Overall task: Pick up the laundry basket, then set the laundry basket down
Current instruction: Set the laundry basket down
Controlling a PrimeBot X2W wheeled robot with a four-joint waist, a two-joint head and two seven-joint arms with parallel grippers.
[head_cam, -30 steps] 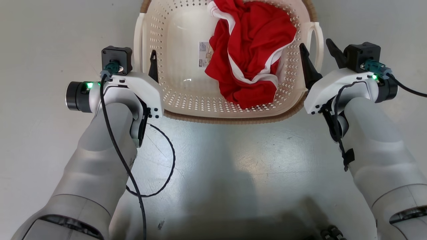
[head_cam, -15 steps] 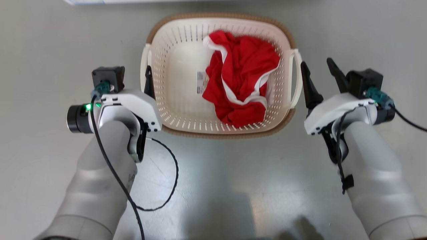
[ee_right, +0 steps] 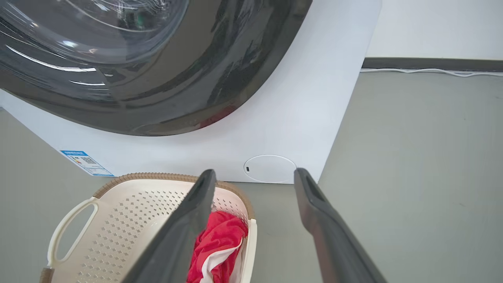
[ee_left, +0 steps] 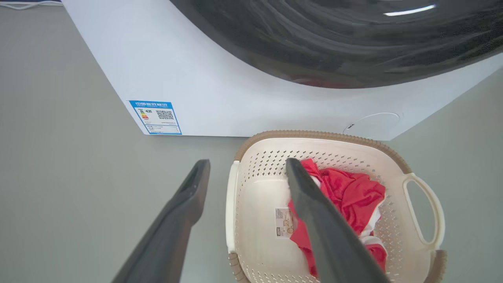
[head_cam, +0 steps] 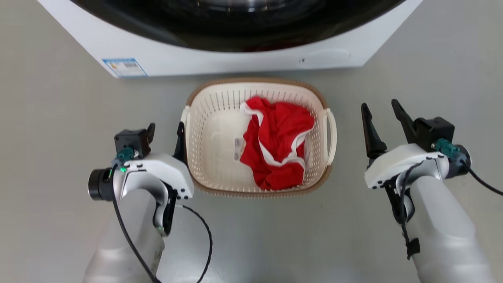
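Observation:
The laundry basket (head_cam: 204, 118) stands on the grey floor, cream-white and perforated, with a brown rim band and a red garment (head_cam: 275, 145) with white trim inside. My left gripper (head_cam: 166, 127) is open. Its inner finger is close beside the basket's left loop handle (head_cam: 184, 122). In the left wrist view that gripper (ee_left: 246, 163) has the left handle (ee_left: 232, 208) lying between its spread fingers. My right gripper (head_cam: 379, 105) is open and empty, a clear gap away from the right handle (head_cam: 332, 135). In the right wrist view the basket is at the lower left.
A white washing machine (head_cam: 235, 59) with a dark round door stands just behind the basket, with a blue label (head_cam: 125, 67) at its lower left corner. Bare grey floor spreads on both sides. A wall and a pale cable (ee_right: 432, 71) show at the far right.
The head camera has risen and pulled back, bringing the washing machine into view. The right gripper, earlier astride the right handle, is now clear of it. Both grippers stay open.

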